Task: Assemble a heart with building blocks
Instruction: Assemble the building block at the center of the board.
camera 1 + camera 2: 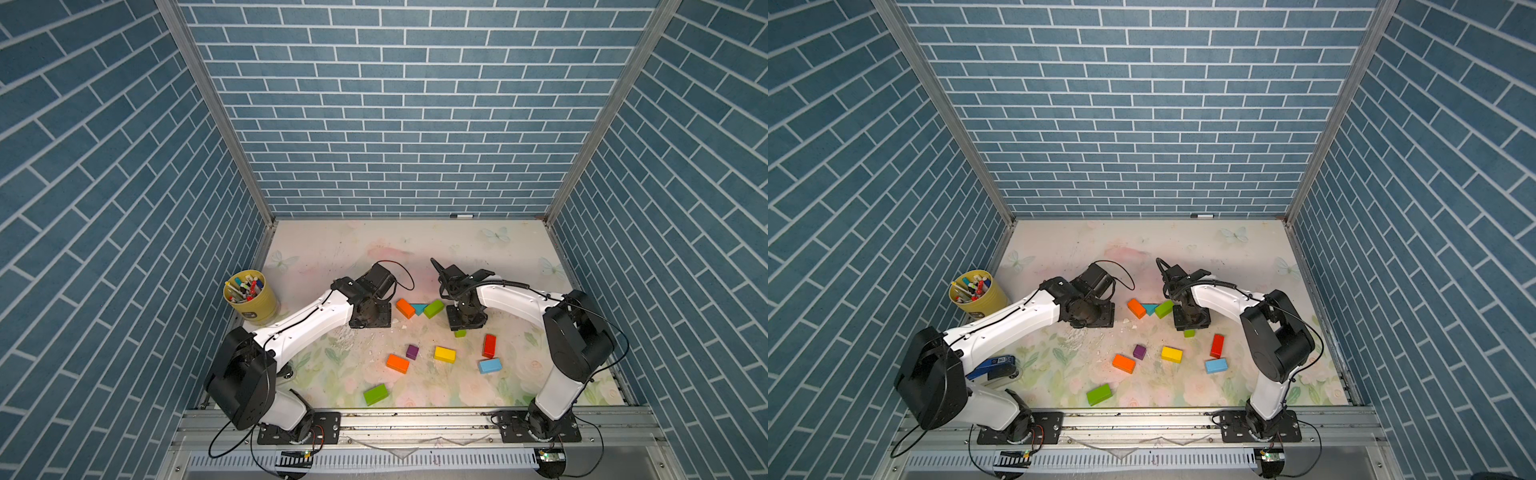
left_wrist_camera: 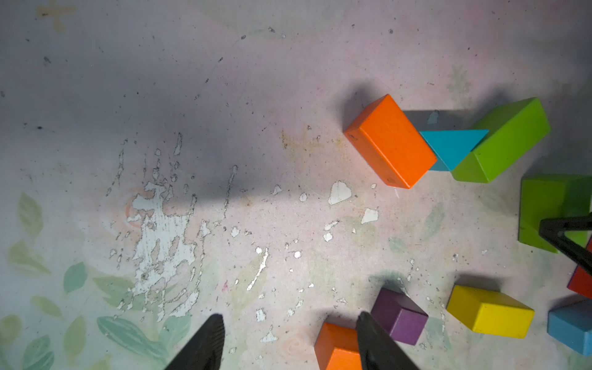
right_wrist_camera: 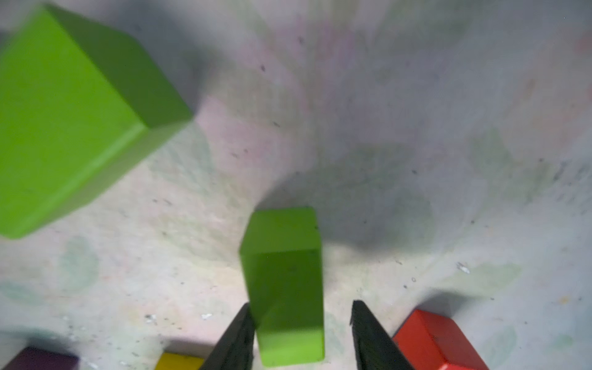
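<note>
An orange brick (image 1: pixel 405 308), a teal triangle (image 1: pixel 419 308) and a green brick (image 1: pixel 433 308) lie touching in a row, with the triangle wedged in the middle. Just right of them, my right gripper (image 3: pixel 299 307) stands open around a small green brick (image 3: pixel 285 282). That brick touches one finger, with a gap to the other. My left gripper (image 2: pixel 288 320) hovers open, left of the row, holding nothing. Loose on the mat lie a purple cube (image 1: pixel 412 351), a yellow brick (image 1: pixel 444 354), a red brick (image 1: pixel 489 345), a light-blue brick (image 1: pixel 490 365), a second orange brick (image 1: pixel 397 364) and a green brick (image 1: pixel 376 394).
A yellow cup of marker pens (image 1: pixel 249 297) stands at the left edge of the mat. A blue-and-white gadget (image 1: pixel 994 365) lies under the left arm. Brick-pattern walls close in the back and both sides. A dark marker (image 1: pixel 461 215) rests at the foot of the back wall.
</note>
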`<control>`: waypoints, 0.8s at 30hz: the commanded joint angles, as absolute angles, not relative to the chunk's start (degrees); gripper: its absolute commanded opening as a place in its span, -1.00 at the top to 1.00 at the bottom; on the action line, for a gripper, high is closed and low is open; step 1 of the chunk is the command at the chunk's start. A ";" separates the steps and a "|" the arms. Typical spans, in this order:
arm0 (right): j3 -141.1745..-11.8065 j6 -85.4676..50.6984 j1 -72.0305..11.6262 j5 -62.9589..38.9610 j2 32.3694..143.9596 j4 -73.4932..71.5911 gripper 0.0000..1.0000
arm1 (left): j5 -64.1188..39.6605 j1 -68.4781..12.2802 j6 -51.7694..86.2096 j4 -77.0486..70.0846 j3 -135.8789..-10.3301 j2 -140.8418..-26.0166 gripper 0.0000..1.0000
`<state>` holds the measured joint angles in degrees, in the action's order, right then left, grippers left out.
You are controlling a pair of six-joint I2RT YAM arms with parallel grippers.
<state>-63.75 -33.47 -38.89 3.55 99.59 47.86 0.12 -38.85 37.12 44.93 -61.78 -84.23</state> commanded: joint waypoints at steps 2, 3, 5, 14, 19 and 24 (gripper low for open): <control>-60.16 -38.16 -39.11 5.92 95.53 50.94 0.03 | -0.02 -38.46 37.31 44.47 -61.56 -84.68 -0.35; -60.03 -38.46 -39.11 6.58 95.33 51.44 0.05 | -0.04 -38.41 37.20 44.55 -61.60 -84.76 -0.35; -60.35 -38.93 -39.07 7.41 95.24 52.20 0.06 | 0.00 -38.45 37.16 44.49 -61.61 -84.73 -0.35; -62.98 -38.33 -38.94 5.09 97.70 49.23 0.13 | 0.35 -37.40 36.86 44.59 -61.09 -83.62 -0.35; -65.53 -35.83 -38.96 4.28 99.30 47.94 0.15 | 0.35 -36.92 36.61 44.60 -61.17 -83.62 -0.35; -67.83 -34.34 -39.00 4.32 101.35 48.27 0.17 | 0.44 -36.65 36.47 44.32 -60.74 -83.57 -0.35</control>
